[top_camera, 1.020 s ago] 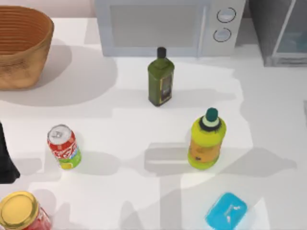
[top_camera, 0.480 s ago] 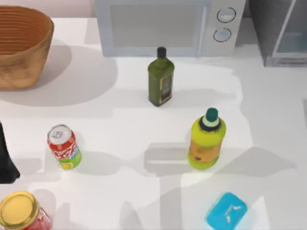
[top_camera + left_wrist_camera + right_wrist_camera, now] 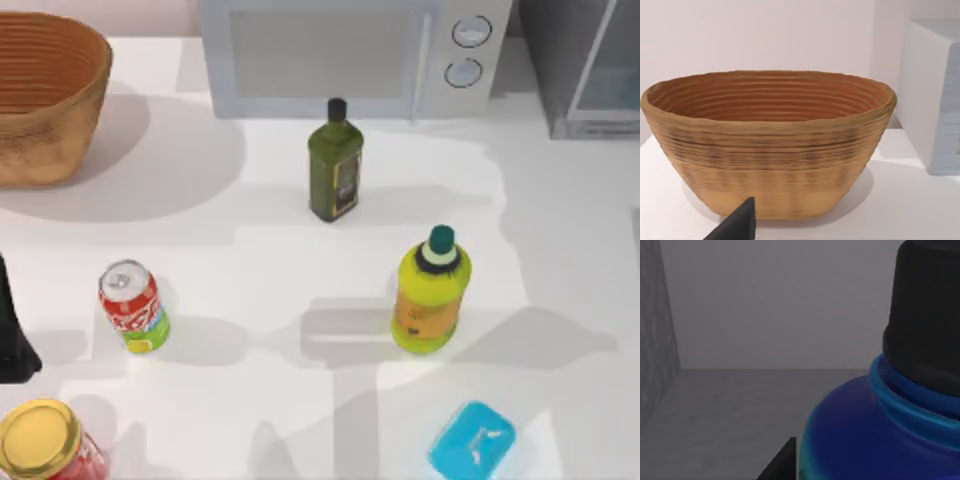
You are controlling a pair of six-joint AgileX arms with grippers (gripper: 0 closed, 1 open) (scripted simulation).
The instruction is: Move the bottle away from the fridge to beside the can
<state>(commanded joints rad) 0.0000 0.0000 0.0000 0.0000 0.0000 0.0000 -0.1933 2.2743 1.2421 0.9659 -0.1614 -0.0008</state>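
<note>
One dark fingertip (image 3: 782, 462) of the right arm sits just beside the bottle (image 3: 860, 435), close to its blue shoulder and black cap; how wide those jaws stand, I cannot tell. Left arm (image 3: 12, 335) parked at the desk's left edge, near the can (image 3: 133, 307).

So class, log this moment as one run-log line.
stage: reaching | right gripper: at bottle inside grey cabinet | can: table left, upright | left arm: parked left edge
</note>
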